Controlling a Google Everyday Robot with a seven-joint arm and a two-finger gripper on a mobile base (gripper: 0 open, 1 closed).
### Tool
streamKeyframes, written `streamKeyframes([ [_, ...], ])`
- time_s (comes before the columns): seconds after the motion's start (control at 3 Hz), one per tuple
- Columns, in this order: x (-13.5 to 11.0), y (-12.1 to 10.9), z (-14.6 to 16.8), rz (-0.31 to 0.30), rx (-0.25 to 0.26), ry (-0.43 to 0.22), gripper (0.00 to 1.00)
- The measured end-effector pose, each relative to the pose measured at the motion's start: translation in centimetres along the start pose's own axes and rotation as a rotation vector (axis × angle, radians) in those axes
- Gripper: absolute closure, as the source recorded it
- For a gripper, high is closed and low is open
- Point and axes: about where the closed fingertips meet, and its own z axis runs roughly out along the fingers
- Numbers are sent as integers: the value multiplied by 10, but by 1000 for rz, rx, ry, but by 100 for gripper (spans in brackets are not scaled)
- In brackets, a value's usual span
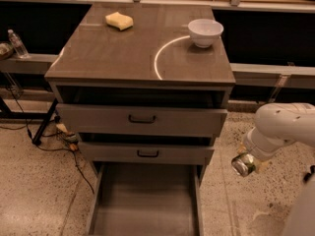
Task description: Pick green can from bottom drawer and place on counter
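The green can (244, 164) shows its silver top at the end of my arm, to the right of the cabinet and level with the second drawer. My gripper (251, 159) is shut on it and holds it in the air over the speckled floor. The bottom drawer (145, 200) is pulled out, and its flat grey floor is bare. The counter (123, 53) with its white arc lies up and to the left of the gripper.
A white bowl (205, 32) stands at the counter's back right and a yellow sponge (119, 20) at its back left. The two upper drawers (142, 118) stand slightly open. A water bottle (17, 43) stands on the left ledge. Cables (64, 141) lie on the floor at left.
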Motion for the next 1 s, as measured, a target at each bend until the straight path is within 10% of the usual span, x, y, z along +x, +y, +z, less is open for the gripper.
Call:
streamKeyframes([
  [0.33,2,-13,-17,27,58,17,100],
  [1.0,-28,-56,-67,-110,279,-48,100],
])
